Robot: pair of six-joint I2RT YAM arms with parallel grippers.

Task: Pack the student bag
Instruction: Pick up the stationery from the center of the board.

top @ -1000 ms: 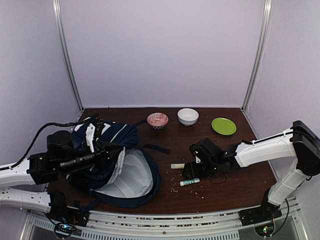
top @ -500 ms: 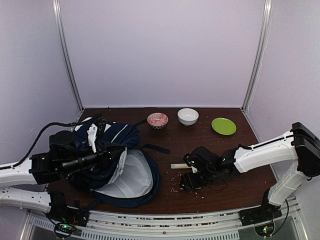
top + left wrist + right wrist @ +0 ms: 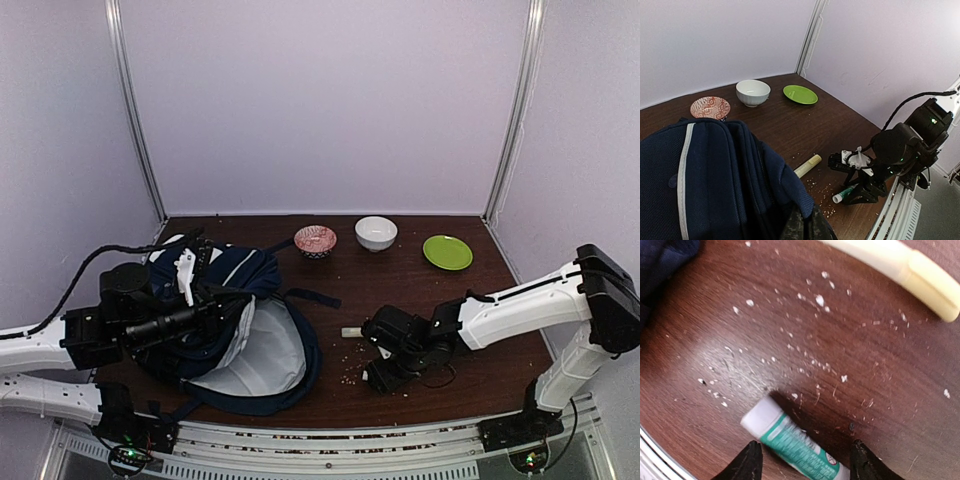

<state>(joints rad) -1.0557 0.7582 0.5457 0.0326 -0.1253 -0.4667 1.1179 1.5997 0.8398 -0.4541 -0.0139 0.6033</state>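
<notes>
- At the far left we see the left claw (image 3: 236, 301) pressed together on a fold of navy fabric at the rim of the student bag (image 3: 250, 272). It holds that edge up off the table (image 3: 450, 300).
- The student bag lies on the left half of the table. Its pale lining is exposed and its mouth gapes toward the middle and the near edge.
- Just right of the bag's mouth lies a pale yellow pen (image 3: 352, 332), apart from both claws, its length running roughly left to right.
- Toward the near edge from the pen lies a green-and-white tube (image 3: 790, 440). Seen from the left wrist, its white cap end points back toward the bag.
- The right claw (image 3: 805, 460) is down over this tube with its jaws spread and one fingertip (image 3: 749, 460) on either side. We cannot tell whether either tip touches it.
- The relation we watch is the tube's long axis. From the right wrist it runs slantwise across the gap, cap at the upper left, rather than square to the line along which the jaws would meet.
- We judge that a pinch from here would catch the tube askew and could swivel it on the wood. A small turn of the wrist would square it.
- The right arm is plainly the nearer to the tube, and the left is occupied with the fabric.
- From the right claw the bag lies to the left, so we expect the carry to go leftward into the propped mouth.
</notes>
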